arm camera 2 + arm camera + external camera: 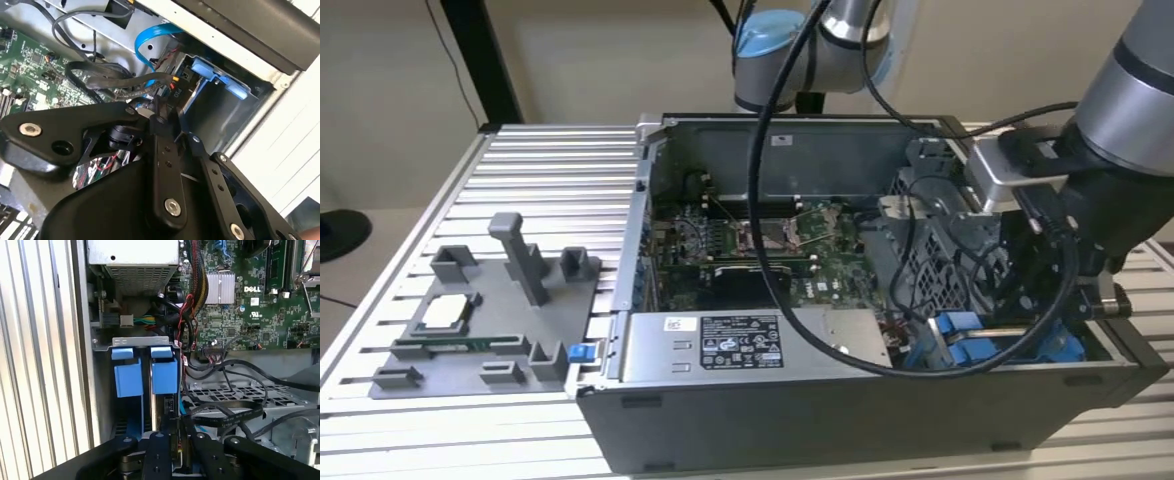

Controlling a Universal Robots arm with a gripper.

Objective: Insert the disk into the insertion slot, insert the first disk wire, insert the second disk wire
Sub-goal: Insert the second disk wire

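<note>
Blue plastic marks the disk (165, 374): in the first wrist view two bright blue frame tabs stand side by side inside the insertion slot (145, 342), a grey sheet-metal bay in the corner of the computer case (854, 410). Only the thin edge of the drive shows between them, so its label cannot be made out. In the exterior view the same blue tabs (971, 338) show in the case's front corner toward that view's right.

Going across the exterior view from its left, a grey fixture tray (494, 320) lies on the ribbed table (547, 160), then comes the open case with its green motherboard (747, 240) and the labelled power-supply box (747, 345), then the bay with the arm above it.

The gripper (175, 445) reaches down just beside the disk. Its black fingers (162, 150) are open, near a small black connector (172, 92) on a dark cable at the disk's end. Whether that plug is fully seated cannot be told. A blue ribbon cable (147, 42) loops nearby.
</note>
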